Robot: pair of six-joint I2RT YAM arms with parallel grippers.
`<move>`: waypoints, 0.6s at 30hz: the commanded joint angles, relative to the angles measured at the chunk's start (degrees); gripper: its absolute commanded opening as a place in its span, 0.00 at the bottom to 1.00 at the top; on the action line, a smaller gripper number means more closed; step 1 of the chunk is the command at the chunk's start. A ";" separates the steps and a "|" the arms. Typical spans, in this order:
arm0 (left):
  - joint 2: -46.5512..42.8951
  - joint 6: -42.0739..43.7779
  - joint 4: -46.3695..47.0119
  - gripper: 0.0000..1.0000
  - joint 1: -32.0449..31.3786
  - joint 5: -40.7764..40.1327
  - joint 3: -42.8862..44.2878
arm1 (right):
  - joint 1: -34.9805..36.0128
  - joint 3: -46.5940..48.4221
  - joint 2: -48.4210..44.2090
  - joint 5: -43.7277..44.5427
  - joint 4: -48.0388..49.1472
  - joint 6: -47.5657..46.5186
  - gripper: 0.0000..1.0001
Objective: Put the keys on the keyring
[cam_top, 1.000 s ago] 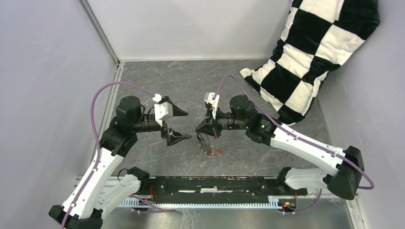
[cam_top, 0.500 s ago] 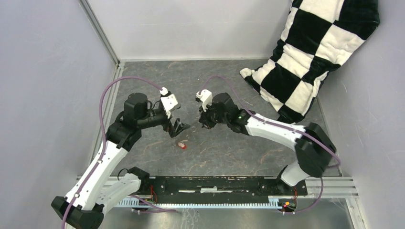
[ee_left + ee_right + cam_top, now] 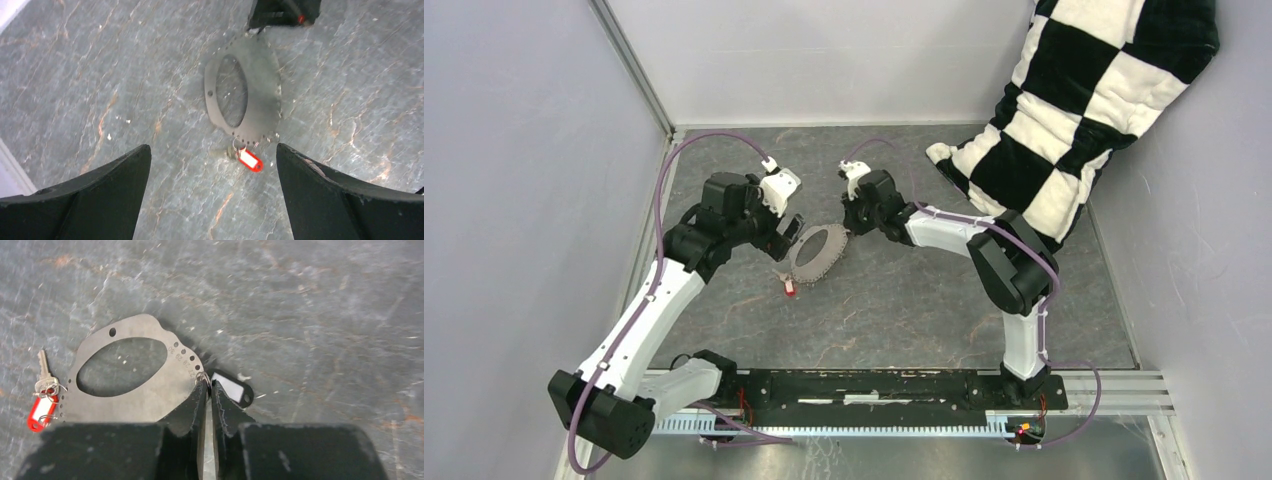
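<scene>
**Top view.** Worktop (image 3: 924, 310): grey, veined, stone-look. Keyring (image 3: 819, 255): flat grey metal oval with a toothed edge, lying flat between left tool (image 3: 789, 232) and right tool (image 3: 852, 222). Red key (image 3: 790, 287): at its near rim. Cushion (image 3: 1084, 100): plush, black-and-white chequered, far right corner.

**Left wrist view.** Left tool (image 3: 212, 150): spread wide, grasping nothing, above keyring (image 3: 262, 90). Rim perforated; oval hole. Red key (image 3: 249, 160) touches the rim.

**Right wrist view.** Right tool (image 3: 209, 385): nearly clenched, a thin slit between the fingers, tips at a small wire loop on the rim of keyring (image 3: 135, 407). Black key (image 3: 231, 386): pale label, just beside the tips. Red key (image 3: 40, 412): at the opposite end.
</scene>
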 commanded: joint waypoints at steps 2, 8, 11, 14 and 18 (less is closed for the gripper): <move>1.32 2.51 -1.83 1.00 1.65 -3.22 1.99 | -4.44 1.78 -0.22 -0.47 3.63 2.61 0.24; 5.76 1.67 -2.07 1.00 8.91 1.36 4.05 | -8.81 -1.74 -6.82 -1.81 -0.13 -1.27 0.98; 7.56 2.33 0.34 1.00 15.56 5.60 3.69 | -10.79 -9.38 -14.82 0.07 1.07 -3.17 0.98; 9.04 2.24 5.57 1.00 21.45 9.24 0.88 | -13.79 -19.00 -25.34 3.46 2.31 -4.73 0.98; 11.26 0.82 16.23 1.00 28.70 13.97 -7.83 | -20.53 -31.19 -39.25 7.84 1.79 -8.76 0.98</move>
